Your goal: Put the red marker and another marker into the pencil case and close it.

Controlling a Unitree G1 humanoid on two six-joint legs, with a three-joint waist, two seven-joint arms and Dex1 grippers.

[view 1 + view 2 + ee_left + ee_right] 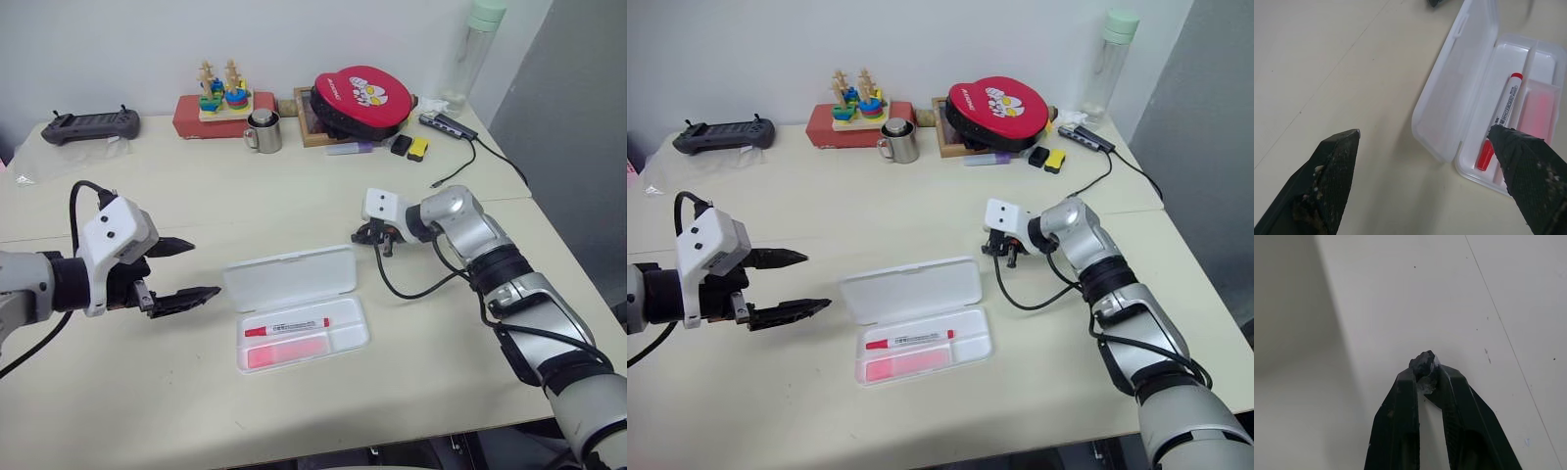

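Already both the red marker (286, 326) and pink highlighter (287, 351) lie in the open pencil case (294, 279); left gripper (183, 269) spread wide, empty; right gripper (1426, 369) shut, can't tell whether it's empty. Shove the lid carelessly and you'll slide the case.

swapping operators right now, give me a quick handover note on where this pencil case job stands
Left tool: open, holding nothing, hovering over the table beside the pencil case.
Right tool: fingers closed, a small dark lump at their tips; I can't tell what it is, or whether the tool is holding anything. It sits behind the case, apart from it.
Red marker: lying in the tray's rear compartment.
Pink highlighter: lying in the front compartment.
Lid: folded back flat on the table, case open.
Done: both markers are in.
Left: swing the lid over and press it shut. The left tool looks nearer, but either could probably do it.
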